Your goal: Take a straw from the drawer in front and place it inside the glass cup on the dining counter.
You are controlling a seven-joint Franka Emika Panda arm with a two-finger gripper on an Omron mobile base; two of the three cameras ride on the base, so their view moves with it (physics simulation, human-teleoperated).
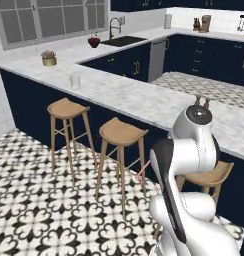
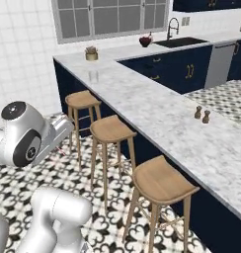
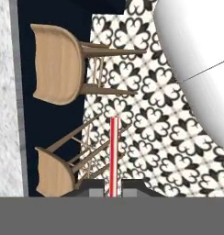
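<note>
Fingertips (image 3: 96, 187) pinch the thin pink-red straw (image 3: 114, 156), which juts straight ahead for an end-first drop. Well beyond them, the small clear glass cup (image 1: 75, 81) stands near the marble dining counter's (image 1: 139, 100) edge; wooden stools (image 1: 121, 132) crowd the space beneath.

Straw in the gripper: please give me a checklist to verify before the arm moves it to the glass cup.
1. Straw held between the fingertips: ok.
2. Gripper shut on the straw: ok.
3. Straw straight, not bent: ok.
4. Glass cup upright on the dining counter: ok.
5. Cup already holds nothing: cannot tell.
6. Stools stand between the arm and the counter: not ok, lift over them.
</note>
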